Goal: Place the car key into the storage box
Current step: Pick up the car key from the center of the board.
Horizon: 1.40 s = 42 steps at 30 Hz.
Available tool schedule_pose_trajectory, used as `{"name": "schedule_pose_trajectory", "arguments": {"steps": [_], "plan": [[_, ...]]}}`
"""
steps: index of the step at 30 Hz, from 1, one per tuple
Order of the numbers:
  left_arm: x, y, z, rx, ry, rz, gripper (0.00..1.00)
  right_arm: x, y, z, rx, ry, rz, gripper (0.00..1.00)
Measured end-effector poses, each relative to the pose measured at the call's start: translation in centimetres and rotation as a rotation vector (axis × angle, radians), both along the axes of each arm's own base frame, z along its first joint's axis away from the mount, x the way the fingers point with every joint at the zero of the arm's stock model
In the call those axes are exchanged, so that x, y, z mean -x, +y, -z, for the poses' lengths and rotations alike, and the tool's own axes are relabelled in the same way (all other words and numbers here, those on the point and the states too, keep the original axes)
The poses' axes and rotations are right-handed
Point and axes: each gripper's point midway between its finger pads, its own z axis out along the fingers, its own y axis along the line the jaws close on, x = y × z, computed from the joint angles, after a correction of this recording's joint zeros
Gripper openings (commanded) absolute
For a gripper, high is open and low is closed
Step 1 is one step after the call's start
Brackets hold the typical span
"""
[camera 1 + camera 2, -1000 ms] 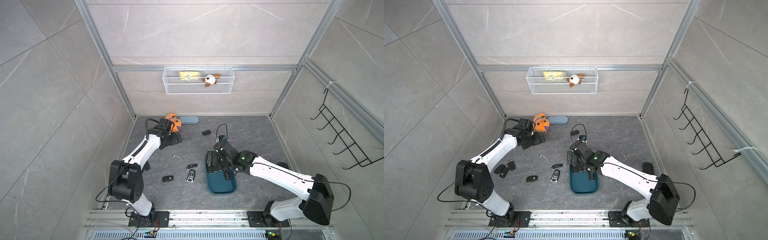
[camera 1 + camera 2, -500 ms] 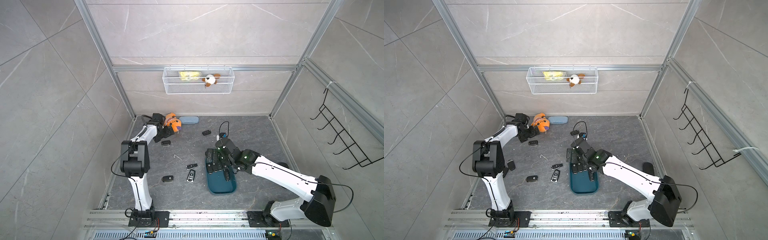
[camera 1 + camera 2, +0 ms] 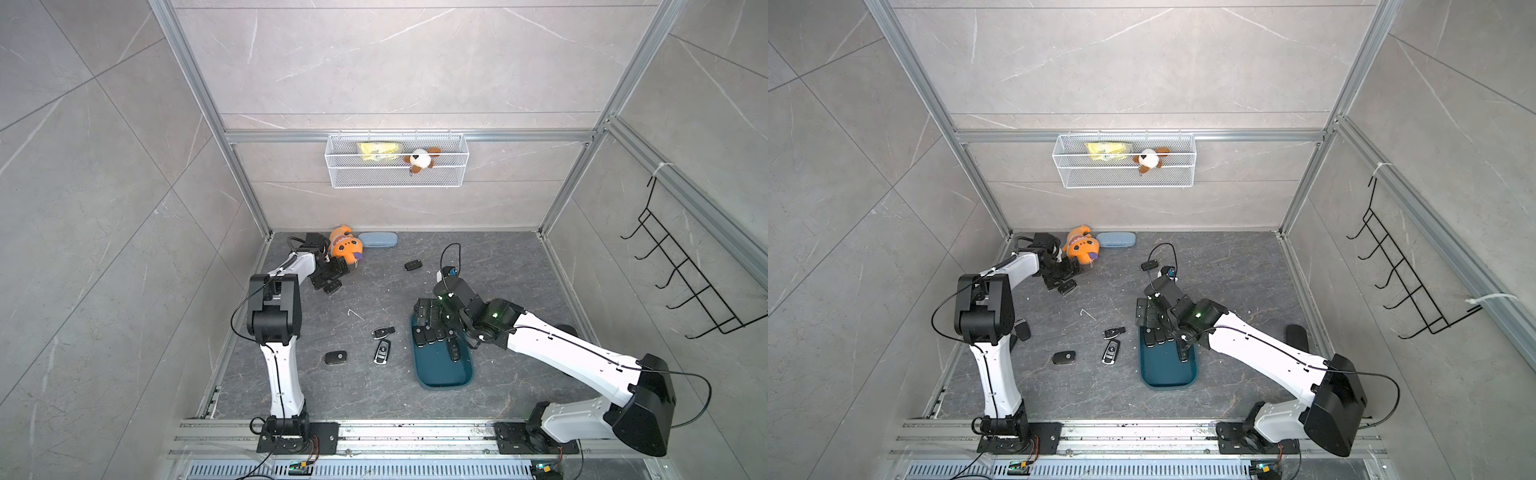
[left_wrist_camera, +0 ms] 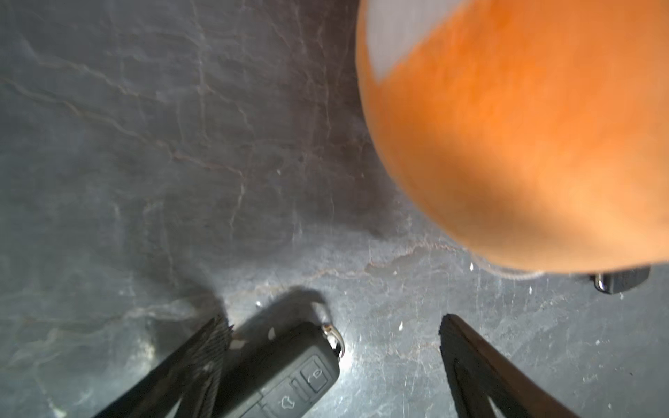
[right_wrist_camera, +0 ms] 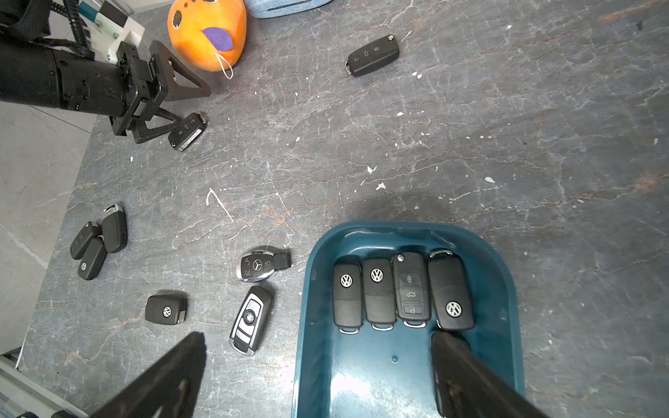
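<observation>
Five keys (image 5: 380,289) lie in the box (image 5: 503,289), under the spread right gripper (image 5: 321,340). Well apart from the box, the spread left gripper (image 4: 333,320) straddles a key (image 4: 289,372) off-centre, just beside one finger (image 4: 202,354); closing may push it away or catch the toy (image 4: 506,126)

robot lab cell, aluminium frame (image 3: 282,136)

The storage box (image 5: 492,275) is dark teal, the key fobs (image 5: 376,289) black with silver badges, the tabletop (image 5: 470,126) grey-veined, the plush toy (image 5: 202,32) orange with a purple patch, the case (image 3: 377,240) seemingly pale blue.
</observation>
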Motion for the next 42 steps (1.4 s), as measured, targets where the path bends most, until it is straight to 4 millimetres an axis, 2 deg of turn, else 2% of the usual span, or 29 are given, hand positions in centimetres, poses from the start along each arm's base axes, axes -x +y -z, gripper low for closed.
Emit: {"name": "schedule_pose_trajectory", "arguments": {"steps": [4, 10, 17, 22, 24, 26, 33, 35, 36, 42], "plan": [[1.0, 0.0, 0.1, 0.001, 0.011, 0.001, 0.92, 0.0, 0.1, 0.0, -0.001, 0.003, -0.003, 0.99], [1.3, 0.3, 0.3, -0.031, 0.021, 0.002, 0.87, 0.1, 0.3, 0.6, 0.002, 0.021, -0.013, 0.99], [2.6, 0.9, 0.9, -0.166, 0.070, 0.018, 0.81, 0.2, 0.4, 0.8, 0.006, 0.028, -0.015, 0.99], [3.2, 0.7, 1.4, -0.275, 0.099, 0.064, 0.76, 0.2, 0.3, 0.9, 0.006, 0.032, -0.012, 0.99], [3.2, 0.7, 1.6, -0.303, 0.104, 0.076, 0.69, 0.3, 0.3, 0.9, 0.004, 0.033, -0.010, 0.99], [3.2, 0.7, 1.7, -0.321, 0.106, 0.085, 0.67, 0.3, 0.3, 0.9, 0.004, 0.033, -0.009, 0.99], [3.0, 1.1, 1.8, -0.355, 0.116, 0.099, 0.53, 0.5, 0.0, 0.6, 0.002, 0.035, -0.006, 0.99], [2.8, 1.1, 1.8, -0.358, 0.113, 0.105, 0.36, 0.6, -0.1, 0.6, 0.000, 0.036, -0.004, 0.99], [2.7, 1.1, 1.8, -0.359, 0.111, 0.106, 0.32, 0.6, -0.2, 0.7, -0.001, 0.038, -0.001, 0.99], [2.6, 1.0, 1.7, -0.352, 0.107, 0.109, 0.32, 0.7, -0.2, 0.7, -0.004, 0.042, 0.005, 0.99]]}}
